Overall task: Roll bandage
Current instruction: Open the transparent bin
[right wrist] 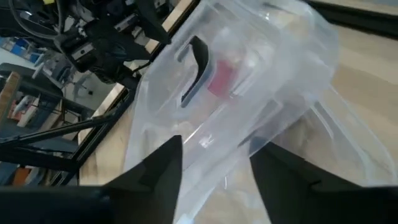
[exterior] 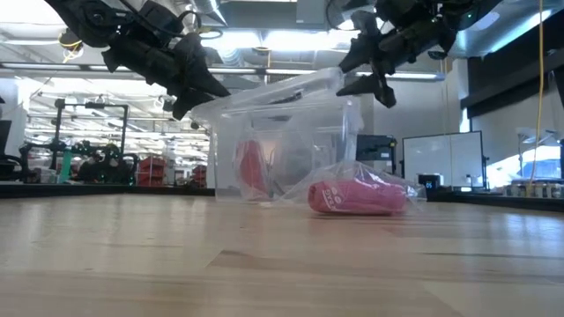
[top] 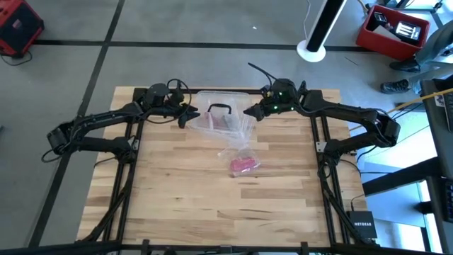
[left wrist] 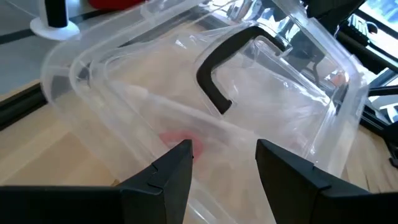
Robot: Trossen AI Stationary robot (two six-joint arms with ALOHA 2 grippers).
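**Still wrapped: both arms flank the box**

Meanwhile the bandage lies rolled inside its clear wrapper mid-bench, just in front of the clear plastic box. The left gripper and right gripper hover at the box's two sides, fingers parted and holding nothing, probably to shift it aside first.

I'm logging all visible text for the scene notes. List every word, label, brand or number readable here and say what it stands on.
"NETGEAR": white letters on the small black device beside the table's right edge, high view.
White marking on the pink roll in its clear wrapper, low view: blurred, unreadable.
Label on the red bin on the floor: too small to read.
Nothing else legible.
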